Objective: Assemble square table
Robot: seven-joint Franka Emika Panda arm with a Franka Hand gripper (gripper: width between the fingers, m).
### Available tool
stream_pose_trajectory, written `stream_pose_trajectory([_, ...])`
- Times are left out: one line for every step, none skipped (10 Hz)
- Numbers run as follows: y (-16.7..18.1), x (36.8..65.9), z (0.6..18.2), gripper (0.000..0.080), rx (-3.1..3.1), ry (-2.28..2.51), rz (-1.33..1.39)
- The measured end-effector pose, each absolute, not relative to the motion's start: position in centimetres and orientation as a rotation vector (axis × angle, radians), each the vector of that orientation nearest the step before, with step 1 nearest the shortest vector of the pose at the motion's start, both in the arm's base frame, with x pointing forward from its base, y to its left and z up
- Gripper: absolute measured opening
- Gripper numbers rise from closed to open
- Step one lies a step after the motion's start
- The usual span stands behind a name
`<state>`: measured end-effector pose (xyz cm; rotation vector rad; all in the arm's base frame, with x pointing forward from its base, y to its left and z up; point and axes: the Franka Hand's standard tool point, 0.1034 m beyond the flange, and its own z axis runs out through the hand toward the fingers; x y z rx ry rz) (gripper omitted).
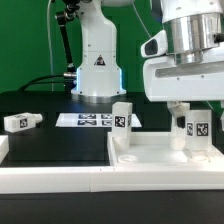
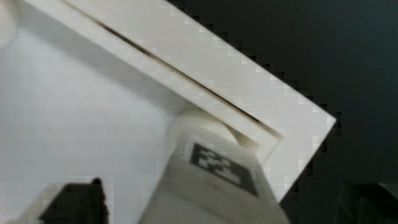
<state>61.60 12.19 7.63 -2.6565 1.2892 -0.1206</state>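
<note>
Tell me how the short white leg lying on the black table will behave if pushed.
The short white plastic leg looks rigid and probably light. Lying flat with boxy faces, it would likely slide rather than roll or tip.

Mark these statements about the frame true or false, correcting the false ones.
1. Two legs stand upright on the slab. True: the middle leg and the right-hand leg.
2. The gripper is shut on the right-hand leg. False: the gripper is open, jaws either side of it.
3. A third leg lies on the black table at the exterior view's left. True.
4. The marker board rests on the slab. False: it lies on the black table behind it.
</note>
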Motion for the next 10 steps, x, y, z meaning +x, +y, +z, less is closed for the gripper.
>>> stream_pose_trajectory([12.20,61.63,7.68,0.0648,-2.735,1.155,-0.133])
stream_pose_trajectory([12.10,61.61,7.63,0.0648,-2.768,1.083,-0.140])
stream_pose_trajectory([12.03,61.61,7.61,0.0648,-2.812,0.974,-0.150])
stream_pose_trajectory([12.03,61.61,7.61,0.0648,-2.830,0.926,-0.154])
stream_pose_trajectory([11.89,61.62,7.61,0.0648,-2.885,0.777,-0.167])
stream_pose_trajectory([11.52,61.72,7.72,0.0648,-2.966,0.556,-0.190])
stream_pose_trajectory([11.37,61.84,7.97,0.0648,-2.999,0.435,-0.205])
stream_pose_trajectory([11.44,61.88,8.11,0.0648,-3.025,0.334,-0.215])
stream_pose_trajectory([11.59,61.90,8.23,0.0648,-3.049,0.229,-0.225])
stream_pose_trajectory([11.61,61.85,8.24,0.0648,-3.066,0.119,-0.231])
